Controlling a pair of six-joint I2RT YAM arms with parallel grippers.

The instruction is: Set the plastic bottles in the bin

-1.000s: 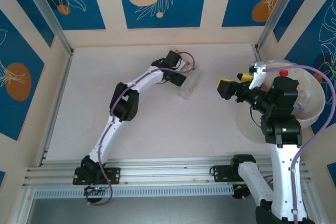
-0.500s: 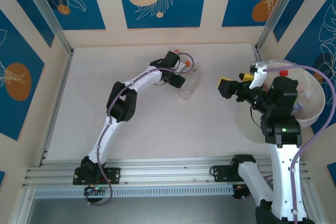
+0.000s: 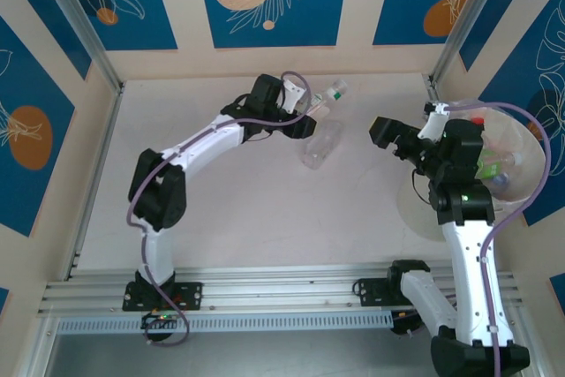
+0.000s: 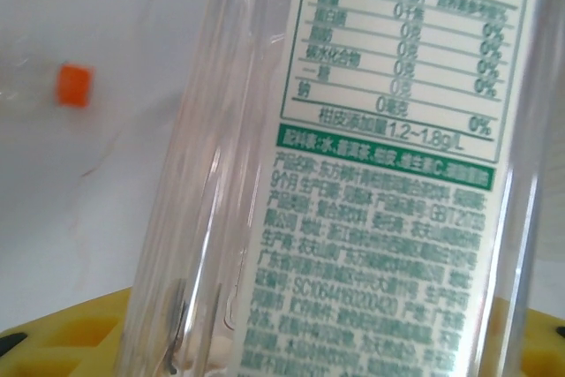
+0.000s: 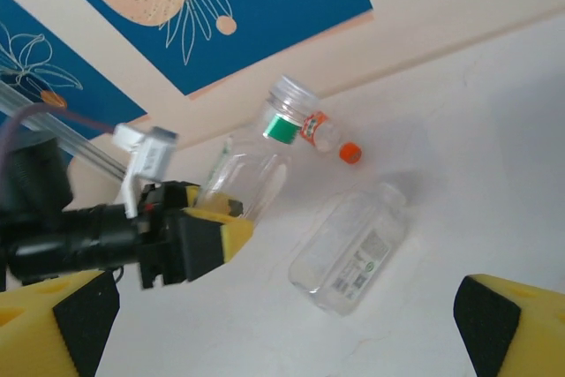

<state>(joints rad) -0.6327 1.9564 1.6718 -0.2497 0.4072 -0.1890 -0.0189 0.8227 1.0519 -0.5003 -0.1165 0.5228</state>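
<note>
One clear plastic bottle with a green-and-white label [image 5: 256,161] is clamped in the left gripper [image 5: 221,218] and held tilted off the table, upper centre of the top view. That's well apart from the large round translucent white plastic bin [image 3: 527,193] at the right edge. A few bottles, a red-capped one [image 3: 478,121] included, can be seen inside the bin, so the job looks partly done. A clear bottle lying flat [image 3: 319,144] and a small orange-capped bottle [image 5: 335,143] are left on the white table [image 3: 221,209]. The right gripper [image 3: 387,132] is spread wide, nothing held.

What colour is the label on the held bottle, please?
Label: white, green print; left wrist view.
</note>
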